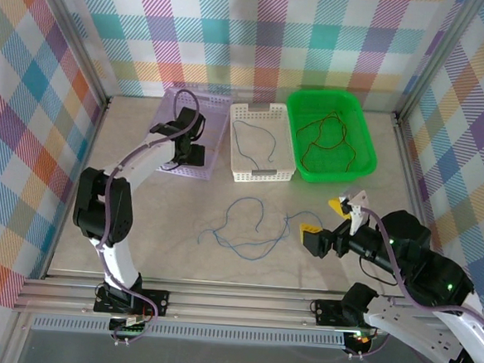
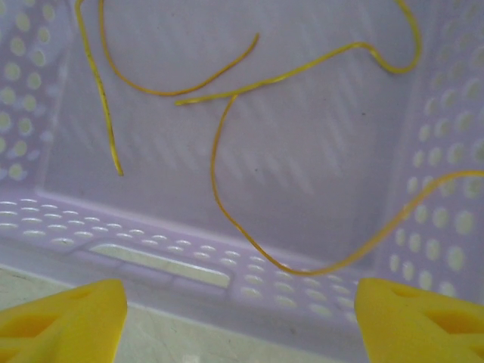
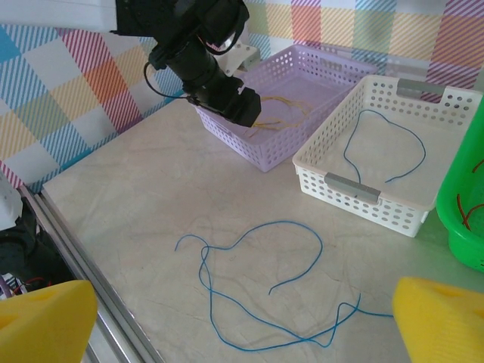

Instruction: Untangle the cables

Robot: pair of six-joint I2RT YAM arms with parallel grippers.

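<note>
Thin tangled blue cables (image 1: 249, 228) lay on the beige table (image 1: 156, 225), 9 o'clock from the right gripper (image 1: 324, 219), jaws released. The left gripper (image 1: 192, 155), jaws released, faced the wall of the lilac perforated plastic basket (image 2: 45, 219); yellow cables (image 2: 215, 162) lay beyond.

glossy yellow cables (image 2: 213, 170), perforated plastic purple basket (image 2: 45, 219), smooth matt table (image 1: 183, 196)

Both arms (image 1: 148, 160): white links, black joints, purple-grey cables (image 1: 196, 108), yellow tool pads (image 2: 64, 321).
</note>
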